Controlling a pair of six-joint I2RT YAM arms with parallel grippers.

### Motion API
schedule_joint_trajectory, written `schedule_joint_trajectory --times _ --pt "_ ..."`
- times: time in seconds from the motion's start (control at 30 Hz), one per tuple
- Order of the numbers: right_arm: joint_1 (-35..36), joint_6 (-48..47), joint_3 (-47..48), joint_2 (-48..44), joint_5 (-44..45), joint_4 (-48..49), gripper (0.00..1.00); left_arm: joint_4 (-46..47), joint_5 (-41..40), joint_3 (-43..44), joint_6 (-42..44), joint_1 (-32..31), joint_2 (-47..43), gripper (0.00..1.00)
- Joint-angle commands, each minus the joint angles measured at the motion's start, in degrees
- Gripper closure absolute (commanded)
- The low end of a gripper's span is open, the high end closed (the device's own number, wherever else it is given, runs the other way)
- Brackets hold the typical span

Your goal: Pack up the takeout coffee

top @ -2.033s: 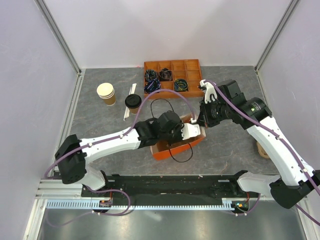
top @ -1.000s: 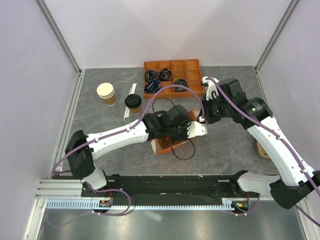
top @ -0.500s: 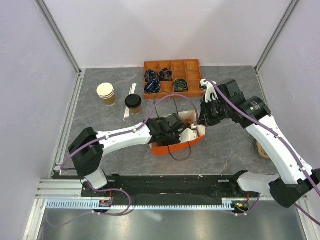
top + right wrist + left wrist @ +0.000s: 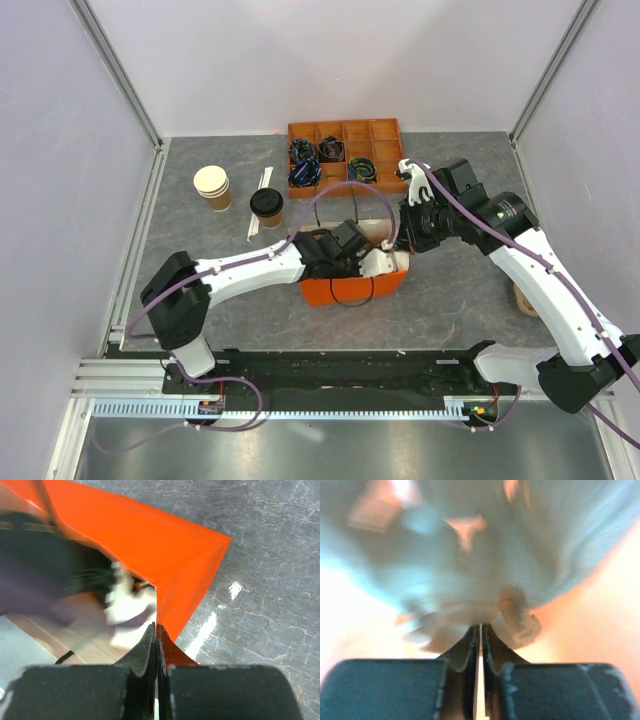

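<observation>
The takeout coffee [image 4: 266,206], a tan cup with a black lid, stands at the back left of the grey table, apart from both arms. An orange paper bag [image 4: 350,289] with black loop handles stands open mid-table. My left gripper [image 4: 376,262] is shut and reaches down inside the bag's mouth; its wrist view is blurred, with the jaws [image 4: 480,630] together against the bag's pale inside. My right gripper [image 4: 400,243] is shut on the bag's right rim; in the right wrist view [image 4: 156,630] the orange bag's [image 4: 170,560] edge runs between the jaws.
An orange compartment tray [image 4: 386,130] with dark items sits at the back. A stack of lidless tan cups [image 4: 212,187] stands at the far left, with a white wrapped stick [image 4: 260,195] beside the coffee. A brown object [image 4: 524,298] lies at the right edge.
The bag has swung from tilted to standing square with its front facing the arms. My left gripper has shifted about inside its mouth. My right gripper has kept its hold on the rim.
</observation>
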Motion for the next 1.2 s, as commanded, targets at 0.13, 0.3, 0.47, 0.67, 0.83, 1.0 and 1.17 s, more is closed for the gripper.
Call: schedule_joint_trajectory --times 0.13,0.3,0.47,0.67,0.83,1.0,1.17 --pt "0.4 -0.4 -0.8 -0.6 0.2 1.8 1.00 0.2 3.3 12.1 -3.5 -0.8 -10.3 0.71" --pt "0.3 -1.4 -2.0 -2.5 1.2 3.6 1.00 0.9 5.8 14.2 -5.6 -1.0 -13.8 0.59" --pt "0.4 -2.4 -3.5 -4.2 1.3 4.6 1.00 0.2 5.7 15.1 -6.1 -1.0 -16.5 0.53" --pt "0.3 -1.8 -5.2 -7.0 1.6 7.1 1.00 -1.3 5.4 11.0 -4.2 -2.0 -17.9 0.83" --pt "0.4 -1.9 -4.6 -6.8 2.4 6.2 1.00 -1.0 5.2 5.9 -3.9 -2.1 -19.4 0.87" --pt "0.3 -3.4 -6.7 -9.4 3.1 7.7 1.00 6.9 9.4 5.5 -7.3 -2.1 -26.9 0.79" --pt "0.4 -8.1 -11.7 -15.6 2.9 11.8 1.00 15.5 12.3 10.1 -10.6 -2.1 -32.2 0.57"
